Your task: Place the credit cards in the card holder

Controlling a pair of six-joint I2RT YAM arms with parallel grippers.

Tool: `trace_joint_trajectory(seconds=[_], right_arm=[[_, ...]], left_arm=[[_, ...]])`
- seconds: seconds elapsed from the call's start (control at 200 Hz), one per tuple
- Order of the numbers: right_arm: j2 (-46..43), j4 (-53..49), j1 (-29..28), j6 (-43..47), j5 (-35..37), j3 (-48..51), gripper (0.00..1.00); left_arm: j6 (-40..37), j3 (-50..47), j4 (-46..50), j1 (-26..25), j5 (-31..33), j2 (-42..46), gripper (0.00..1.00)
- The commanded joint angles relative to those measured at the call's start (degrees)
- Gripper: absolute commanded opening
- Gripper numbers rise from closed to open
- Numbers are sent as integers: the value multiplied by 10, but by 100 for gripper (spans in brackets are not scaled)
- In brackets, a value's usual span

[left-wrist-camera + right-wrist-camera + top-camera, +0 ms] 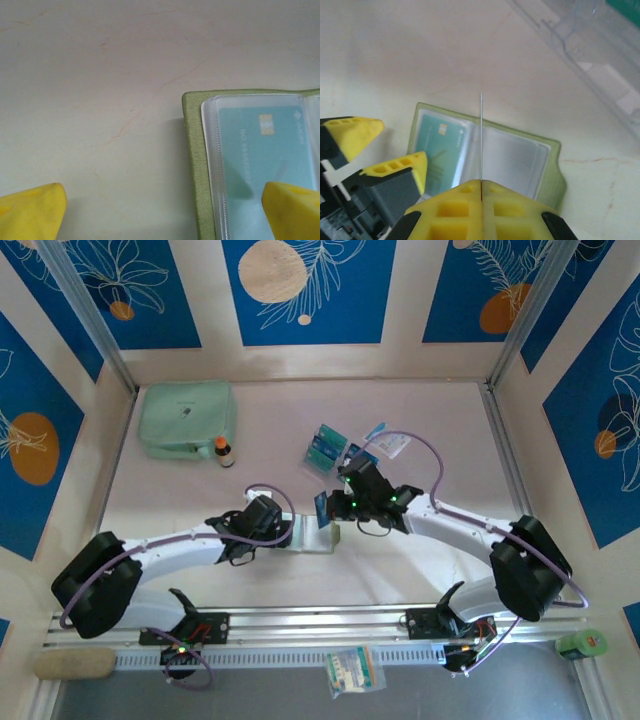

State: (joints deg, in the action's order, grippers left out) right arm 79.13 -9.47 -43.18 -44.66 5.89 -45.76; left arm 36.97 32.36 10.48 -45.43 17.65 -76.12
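The olive-green card holder (pixel 318 538) lies open on the table, its clear pockets facing up. One teal credit card (pixel 260 145) sits inside its left pocket (pixel 442 147). My right gripper (pixel 332 506) hovers above the holder (pixel 547 172), shut on a blue credit card (pixel 322 505) that shows edge-on as a thin line (pixel 481 135) over the centre fold. My left gripper (pixel 162 210) is open and straddles the holder's left edge (pixel 192 150); one yellow fingertip (pixel 292 205) is over the pocketed card, the other (pixel 30 210) over bare table. More teal and blue cards (pixel 323 445) stand farther back.
A clear plastic stand (pixel 580 45) holds the spare cards, with a white-and-blue packet (pixel 388 443) beside it. A mint-green zip pouch (pixel 187 418) and a small bottle (pixel 222 451) sit at the back left. A small packet (pixel 355 670) lies beyond the near rail.
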Motion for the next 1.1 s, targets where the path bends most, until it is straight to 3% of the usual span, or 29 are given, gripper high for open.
trace_joint_trajectory(seconds=[0.0, 0.47, 1.095], right_arm=[[-18, 144, -6, -82, -33, 55, 0], [36, 286, -28, -120, -50, 122, 0], [68, 382, -56, -150, 12, 168, 0]], left_arm=[[-7, -4, 14, 6, 10, -2, 100], [21, -21, 30, 6, 19, 3, 100], [30, -39, 35, 5, 22, 18, 100]])
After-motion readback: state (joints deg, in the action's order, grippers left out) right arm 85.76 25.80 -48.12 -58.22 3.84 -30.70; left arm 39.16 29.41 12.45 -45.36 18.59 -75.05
